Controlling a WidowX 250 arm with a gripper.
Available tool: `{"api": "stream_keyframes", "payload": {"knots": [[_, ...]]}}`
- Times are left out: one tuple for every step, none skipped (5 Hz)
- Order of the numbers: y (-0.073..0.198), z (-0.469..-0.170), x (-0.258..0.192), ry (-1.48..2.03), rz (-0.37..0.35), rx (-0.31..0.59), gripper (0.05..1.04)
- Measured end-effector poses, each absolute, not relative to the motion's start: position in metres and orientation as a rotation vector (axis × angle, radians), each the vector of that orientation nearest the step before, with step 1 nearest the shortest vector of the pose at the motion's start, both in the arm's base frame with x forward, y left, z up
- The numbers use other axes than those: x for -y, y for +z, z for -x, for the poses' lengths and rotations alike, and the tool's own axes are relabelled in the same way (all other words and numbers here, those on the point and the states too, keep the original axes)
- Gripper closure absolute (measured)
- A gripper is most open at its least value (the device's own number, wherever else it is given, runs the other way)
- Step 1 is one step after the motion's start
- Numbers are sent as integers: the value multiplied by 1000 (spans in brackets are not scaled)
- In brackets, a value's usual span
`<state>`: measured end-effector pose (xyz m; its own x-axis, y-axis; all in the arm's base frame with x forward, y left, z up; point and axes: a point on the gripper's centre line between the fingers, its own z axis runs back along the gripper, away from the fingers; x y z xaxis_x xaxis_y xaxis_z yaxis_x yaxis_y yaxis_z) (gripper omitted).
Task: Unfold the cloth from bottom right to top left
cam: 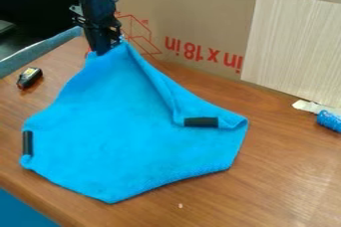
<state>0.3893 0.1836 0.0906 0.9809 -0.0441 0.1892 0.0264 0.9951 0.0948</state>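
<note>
The gripper (103, 47) hangs at the upper left, shut on the top corner of the blue cloth (133, 126). From that pinched corner, the cloth slopes down and spreads over the wooden table, with its lowest corner near the front. Its right edge is folded over, running from the gripper down to the right corner. One black strip (201, 122) lies on the cloth's right part, and another black strip (27, 143) is at its left edge. The fingertips are partly hidden against the cloth.
A small black and yellow object (29, 77) lies on the table (293, 171) at the left. Behind the cloth stands a cardboard panel (200, 22) with a pale wood-grained board (293, 47). A blue roll-like object (329, 121) is at the right edge.
</note>
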Motion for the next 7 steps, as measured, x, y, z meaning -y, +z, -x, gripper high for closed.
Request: {"api": "stream_keyframes", "payload": {"knots": [[78,-391,-190,-26,-122,161,1033],[61,-395,-187,-38,-152,128,1033],[56,-400,-188,-53,-204,129,1033],[56,-403,-190,-60,-239,137,1033],[56,-405,-191,-65,-261,145,1033],[60,-411,-193,-92,-308,162,1033],[59,-415,-198,-118,-338,166,1033]]}}
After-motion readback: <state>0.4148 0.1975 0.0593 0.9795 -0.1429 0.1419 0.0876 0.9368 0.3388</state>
